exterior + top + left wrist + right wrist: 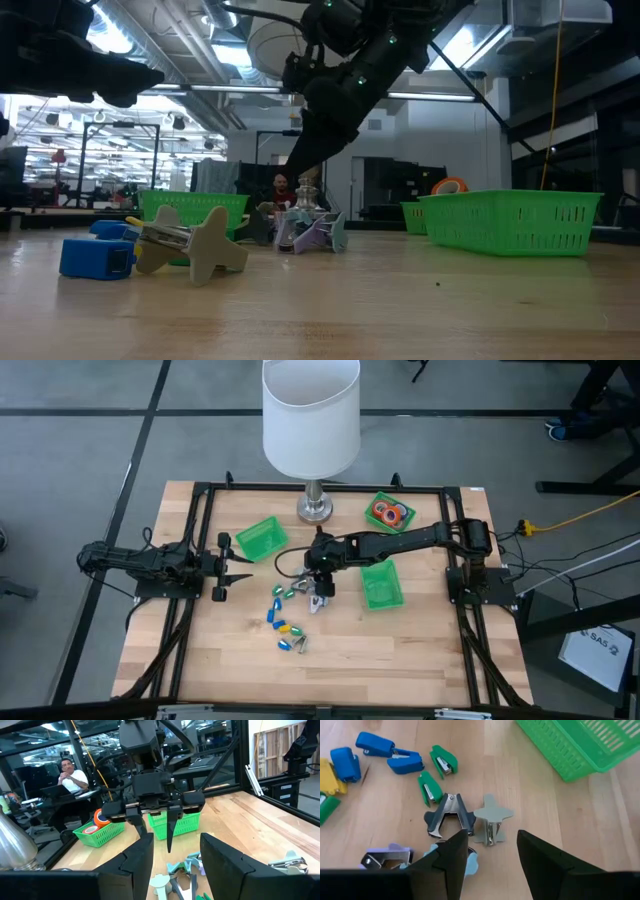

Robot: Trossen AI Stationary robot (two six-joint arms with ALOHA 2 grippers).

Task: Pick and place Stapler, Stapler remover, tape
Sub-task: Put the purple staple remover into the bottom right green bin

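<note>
Small blue point(375, 744), green point(429, 787) and yellow staplers lie loose on the wooden table, in a cluster point(285, 625) near its middle. Staple removers lie beside them: a black one point(447, 815), a pale grey one point(491, 822) and a purple one point(387, 855). Orange and red tape rolls point(389, 513) sit in the far right green bin. My right gripper point(492, 834) hovers open, slanting down, just above the removers point(318, 600). My left gripper point(245, 567) waits open and level at the table's left.
A white lamp point(312, 415) stands on a metal foot point(314, 510) at the far middle. An empty green bin point(262, 538) lies left of centre and another point(381, 582) right of the removers. A black frame point(205, 490) borders the table.
</note>
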